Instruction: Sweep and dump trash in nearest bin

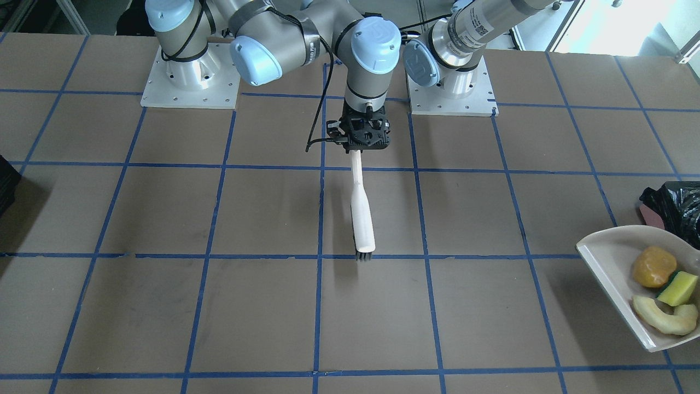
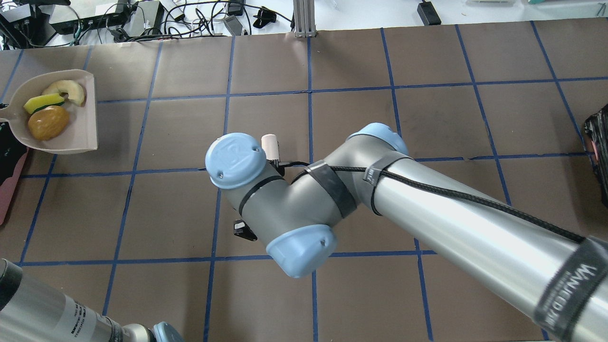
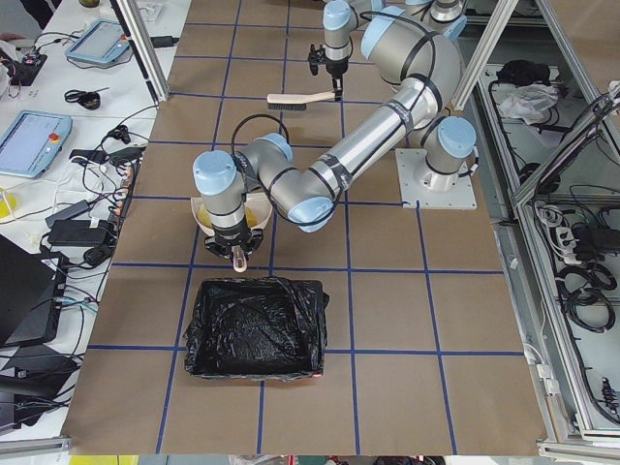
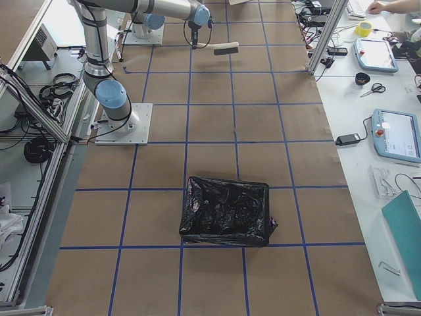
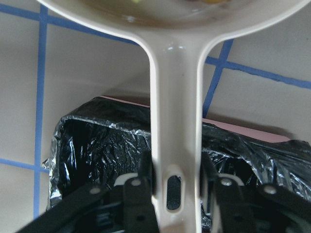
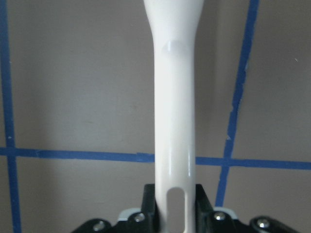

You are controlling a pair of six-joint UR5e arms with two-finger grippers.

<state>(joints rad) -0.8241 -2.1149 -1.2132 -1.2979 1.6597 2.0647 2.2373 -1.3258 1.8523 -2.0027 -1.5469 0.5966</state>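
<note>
**Three scraps in the pan, bin close by**

Three kinds of trash lie in the beige dustpan: a glossy brownish-orange lump, a yellow sponge block with a green edge, and pale curved peel pieces. They sit close together inside the pan. None of them is on the brown table.

My left gripper is clamped on the dustpan's handle, a finger pressed to each side of it. In the overhead view the pan sits at 10 o'clock on the table. From my left wrist, the pan's bowl is at 12 o'clock and the bin at 6 o'clock under the handle. The bin's black bag is crinkled and glossy, and a strip of pink wall shows along its far rim. The side view shows the bin just beside the pan, with nothing I can make out inside the bag.

My right gripper is closed tight on the handle of the white brush. In the front-facing view the brush points to 6 o'clock near the table's middle, its dark bristles facing down. It is well apart from the pan.

A second bag-lined bin stands at the table's end on my right.
</note>
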